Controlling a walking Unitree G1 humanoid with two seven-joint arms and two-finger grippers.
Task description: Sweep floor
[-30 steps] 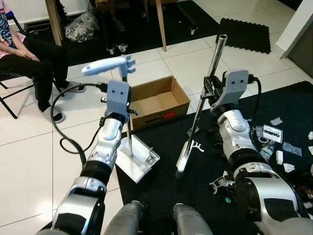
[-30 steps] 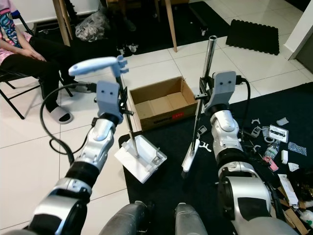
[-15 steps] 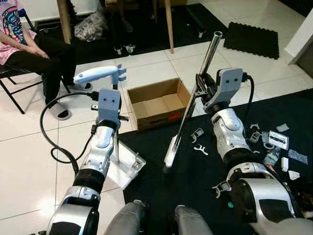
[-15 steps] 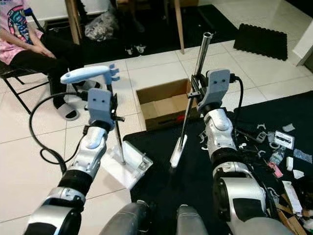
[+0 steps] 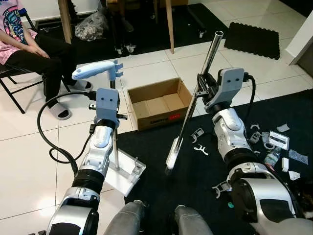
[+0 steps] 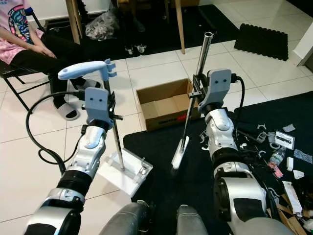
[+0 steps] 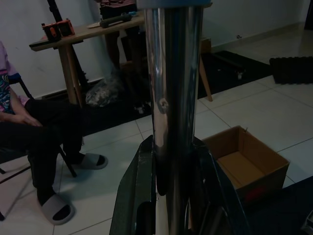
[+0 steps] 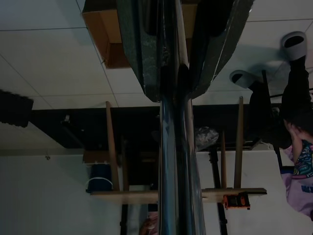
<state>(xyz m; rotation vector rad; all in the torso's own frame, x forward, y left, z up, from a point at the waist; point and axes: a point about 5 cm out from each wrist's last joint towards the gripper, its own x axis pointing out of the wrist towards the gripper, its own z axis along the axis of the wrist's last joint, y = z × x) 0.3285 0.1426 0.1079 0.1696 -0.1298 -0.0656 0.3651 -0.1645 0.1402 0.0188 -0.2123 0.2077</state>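
My left gripper (image 5: pixel 115 116) is shut on the upright metal pole (image 7: pixel 173 122) of a white dustpan (image 5: pixel 126 172). The pan rests on the tiles at the edge of the black mat (image 5: pixel 195 196), and its light blue handle (image 5: pixel 95 71) sticks out above the gripper. My right gripper (image 5: pixel 200 92) is shut on the slanted metal pole (image 8: pixel 173 147) of the broom. The narrow white broom head (image 5: pixel 172 154) sits on the mat, right of the dustpan. Small white clips (image 5: pixel 200 149) and other litter (image 5: pixel 274 142) lie on the mat to the right.
An open cardboard box (image 5: pixel 159 104) stands on the tiles just beyond the mat. A person (image 5: pixel 29 44) sits on a chair at the far left, slippers on the floor. Wooden table legs (image 5: pixel 168 24) and a second black mat (image 5: pixel 249 36) lie farther back.
The broom head has moved only slightly left on the mat. The dustpan has shifted left and nearer to me, onto the tiles. The camera has also moved.
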